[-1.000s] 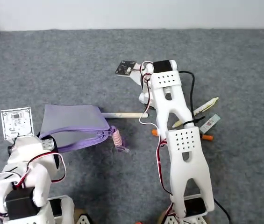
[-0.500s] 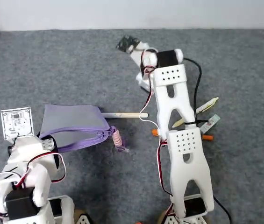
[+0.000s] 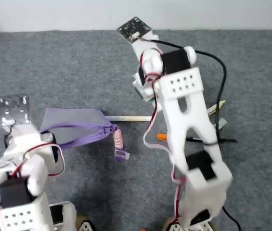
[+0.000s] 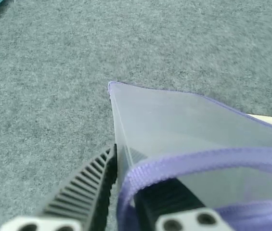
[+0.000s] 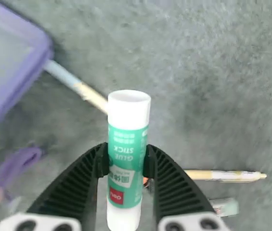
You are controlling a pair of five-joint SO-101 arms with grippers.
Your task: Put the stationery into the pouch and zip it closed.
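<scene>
Closest to us, the right pincer (image 5: 125, 153) has two black ribbed plastic fingers closed on a glue stick (image 5: 127, 125). It is a smooth round tube with a white cap and a green printed label. It stands upright between the fingers, with its cap well clear of their tips.

The left pincer (image 4: 126, 178) has the same ribbed black fingers. They are clamped on one wall of the pouch (image 4: 188, 125) at its open mouth, one finger outside and the other showing through the wall from inside.

The pouch is thin, translucent lilac plastic, flat and roughly rectangular, with a woven purple band along the mouth. A pink coiled zip pull (image 3: 119, 139) hangs from the end of that band and ends in a small purple tag on the carpet (image 3: 54, 62), which is grey, short-piled and speckled.

The glue stick is held above the carpet, apart from the pouch. Between them lies a thin cream stick (image 5: 85, 91), one end touching the pouch's corner. Farther off, beyond the right arm, a pale pen (image 5: 222, 175) and an orange marker (image 3: 160, 136) lie on the carpet, the marker partly hidden under the arm.
</scene>
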